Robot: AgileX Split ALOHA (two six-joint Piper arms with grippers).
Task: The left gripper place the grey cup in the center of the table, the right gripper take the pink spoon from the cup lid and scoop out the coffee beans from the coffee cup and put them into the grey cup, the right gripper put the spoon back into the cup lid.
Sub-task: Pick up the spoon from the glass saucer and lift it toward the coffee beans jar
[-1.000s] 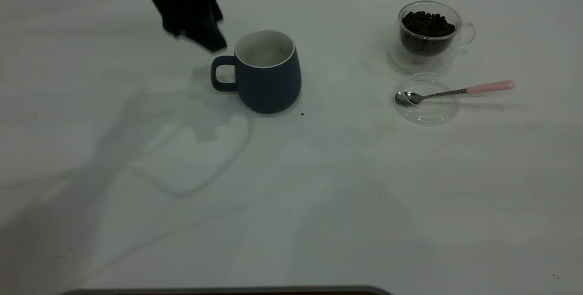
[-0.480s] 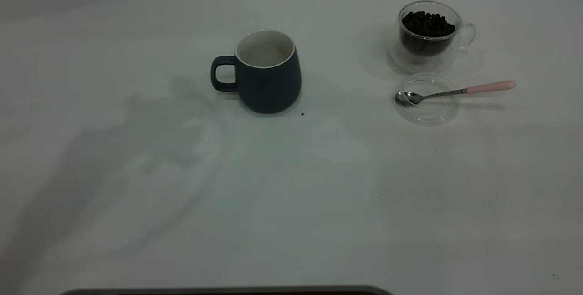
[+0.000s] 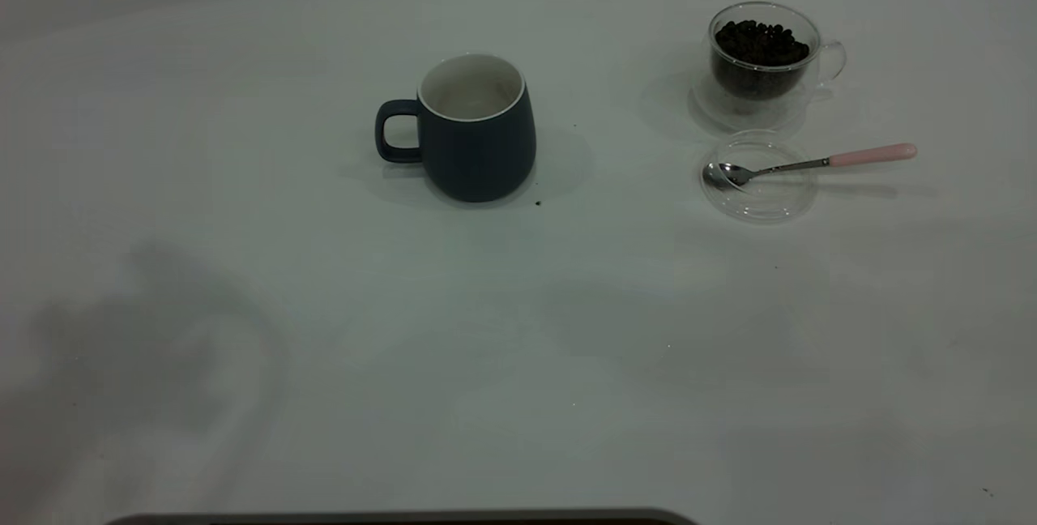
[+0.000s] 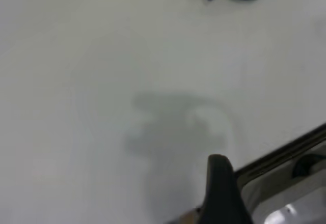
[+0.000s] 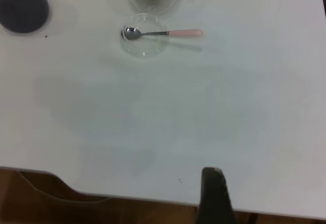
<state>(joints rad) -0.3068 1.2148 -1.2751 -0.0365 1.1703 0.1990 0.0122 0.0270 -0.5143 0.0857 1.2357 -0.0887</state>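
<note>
Item 1, left gripper (image 4: pixel 222 193): not appearing in the exterior view; in its own wrist view one dark finger is showing over bare table (image 3: pixel 243 395), well apart from the grey cup. How far the jaws are standing open cannot be told; nothing is visibly in them.

Item 2, grey cup (image 3: pixel 476 130): standing upright near the table's middle, handle pointing away from the coffee cup, white inside looking empty. A tiny dark speck is lying just beside its base.

Item 3, coffee cup (image 3: pixel 761 63): standing upright well to the right of the grey cup, holding the coffee beans (image 3: pixel 760 43) heaped close to the rim.

Item 4, cup lid (image 3: pixel 758 177): lying flat just in front of the coffee cup, nearly touching its base.

Item 5, pink spoon (image 3: pixel 810 162): bowl resting on the lid, pale handle (image 3: pixel 873 154) jutting beyond the lid's edge, away from the grey cup. Judged light, stiff and smooth (steel neck likely slippery); the overhanging handle is offering the best hold, clear of the fragile glass.

Item 6, right gripper (image 5: pixel 214 196): one finger showing at the near table edge, well apart from the spoon; jaw opening cannot be told.
</note>
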